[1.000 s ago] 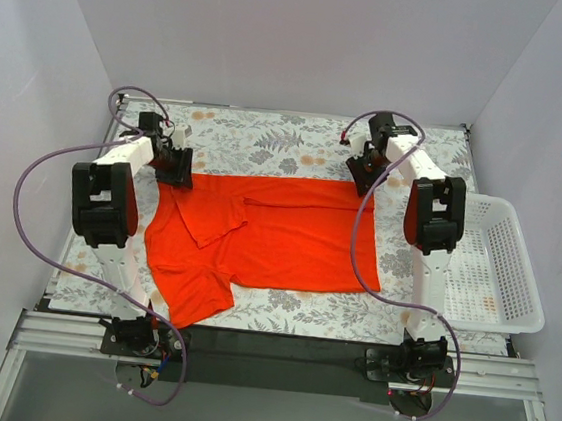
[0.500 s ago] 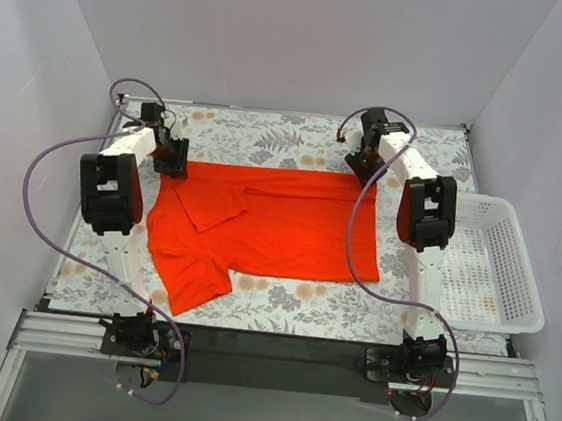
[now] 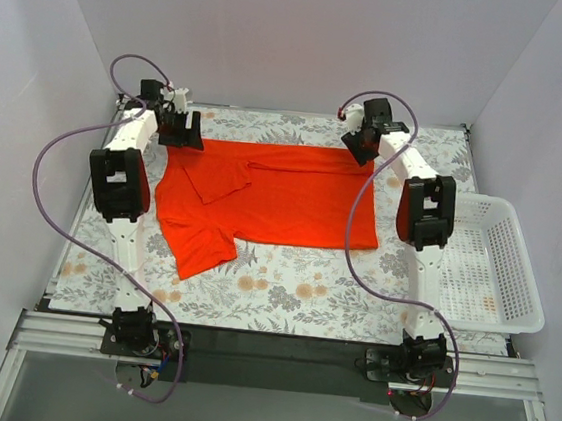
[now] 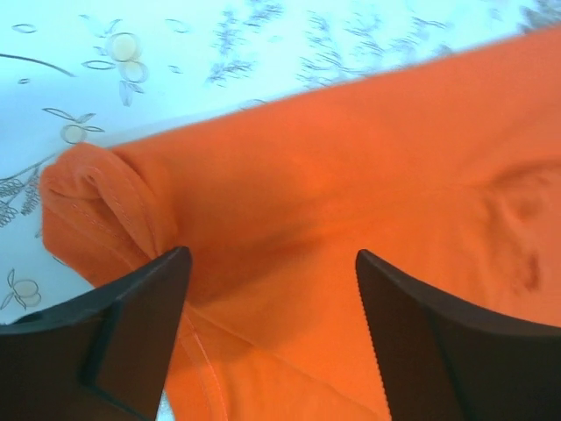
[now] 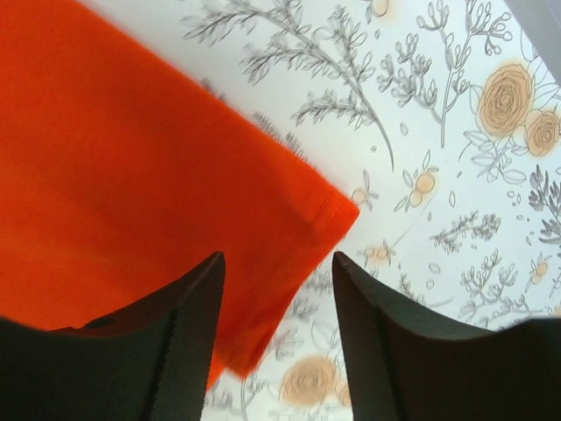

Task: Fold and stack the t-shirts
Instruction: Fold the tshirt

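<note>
An orange-red t-shirt (image 3: 283, 196) lies on the floral mat (image 3: 292, 292), one sleeve folded over its body and the other sleeve (image 3: 197, 247) sticking out toward the front left. My left gripper (image 3: 181, 128) hovers open at the shirt's far left corner; in the left wrist view its black fingers (image 4: 114, 333) stand wide apart over the orange cloth (image 4: 333, 202). My right gripper (image 3: 360, 143) is open at the far right corner. There the hemmed corner (image 5: 324, 215) lies between the parted fingers (image 5: 386, 342), with nothing pinched.
A white slotted basket (image 3: 497, 263) stands at the mat's right edge. Purple cables (image 3: 66, 153) loop beside both arms. White walls close in the left, back and right sides.
Both arms dragged the shirt's far edge toward the back wall, then both grippers opened and let go of the corners. The shirt now lies farther back on the mat.
</note>
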Tool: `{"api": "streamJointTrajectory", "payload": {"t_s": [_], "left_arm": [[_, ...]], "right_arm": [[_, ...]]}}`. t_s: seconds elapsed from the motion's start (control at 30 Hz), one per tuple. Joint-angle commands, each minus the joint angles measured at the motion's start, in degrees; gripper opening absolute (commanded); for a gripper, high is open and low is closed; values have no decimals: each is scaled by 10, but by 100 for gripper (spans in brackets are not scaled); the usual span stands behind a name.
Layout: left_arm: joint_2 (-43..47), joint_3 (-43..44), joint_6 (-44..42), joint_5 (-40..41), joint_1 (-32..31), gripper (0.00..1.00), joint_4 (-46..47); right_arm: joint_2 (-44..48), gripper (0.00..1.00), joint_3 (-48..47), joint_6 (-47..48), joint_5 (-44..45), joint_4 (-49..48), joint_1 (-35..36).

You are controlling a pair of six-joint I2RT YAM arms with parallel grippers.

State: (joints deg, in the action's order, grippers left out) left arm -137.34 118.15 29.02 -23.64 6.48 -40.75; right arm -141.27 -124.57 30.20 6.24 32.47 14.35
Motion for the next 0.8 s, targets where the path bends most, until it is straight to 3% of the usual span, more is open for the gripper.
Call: {"api": "streamJointTrajectory", "payload": {"t_s": [0.0,0.1,0.2,0.27,0.4,0.47,0.63,0.77], "left_arm": [[113,15,-47,-83,5,77,-38],[178,-25,-128,-148,5,84,-92],[227,-82,-212,-191,5,85,-177],[249,-116,-240,-209,6,85,-217],[304,-221,-279,-242,6,85,-251],[328,-252,-287,-248,6,84,-257],[361,-333,-318,-258,6,81,-258],[375,-357,-318,-264,6,80,-259]], "right_arm": [[140,60,42,6,-58,-26,11],[222,72,110,34,-141,18,17],[284,84,175,74,-183,89,26],[310,84,229,100,-199,130,28],[378,78,326,142,-221,220,29],[400,68,372,164,-227,242,33],[457,53,505,181,-187,215,46],[465,50,544,183,-153,154,46]]}}
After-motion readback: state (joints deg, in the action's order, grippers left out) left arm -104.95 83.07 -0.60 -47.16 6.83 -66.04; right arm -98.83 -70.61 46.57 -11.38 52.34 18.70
